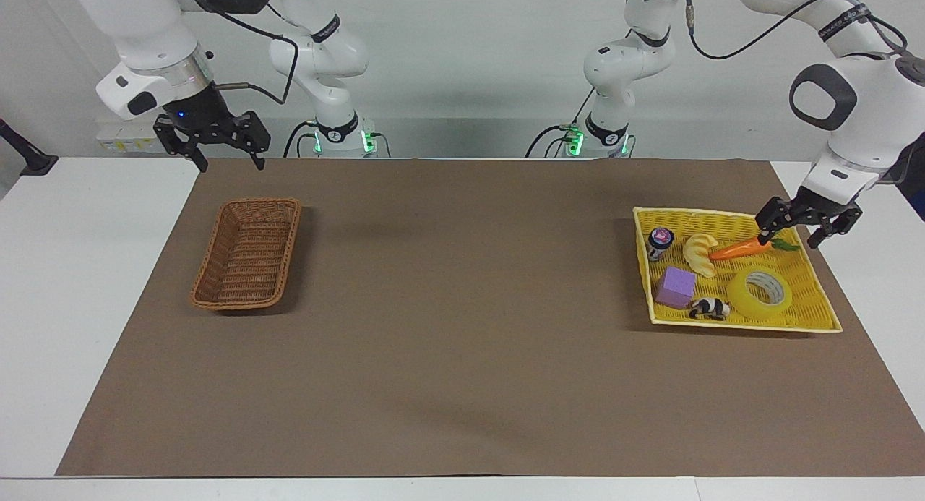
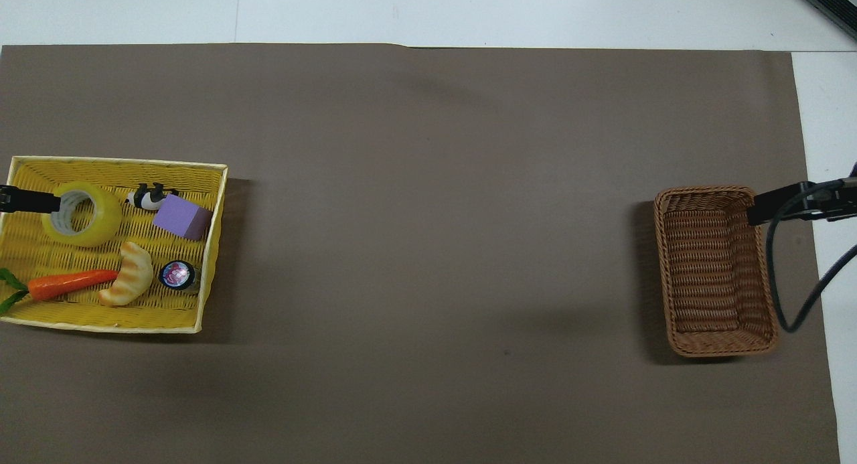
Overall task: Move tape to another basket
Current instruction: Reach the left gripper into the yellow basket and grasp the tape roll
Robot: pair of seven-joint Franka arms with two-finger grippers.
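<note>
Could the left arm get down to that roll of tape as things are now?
Probably yes. The left gripper hangs open over the yellow basket, by the tape. The tape lies flat with nothing on it, and its neighbours stand apart from it.

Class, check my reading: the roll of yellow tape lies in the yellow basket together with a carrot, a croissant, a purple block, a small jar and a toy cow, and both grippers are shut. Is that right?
One thing is wrong: both grippers are open, as the facing view shows for the left gripper and the right gripper. The rest holds: the tape lies in the yellow basket with the carrot, croissant, purple block, small jar and toy cow.
</note>
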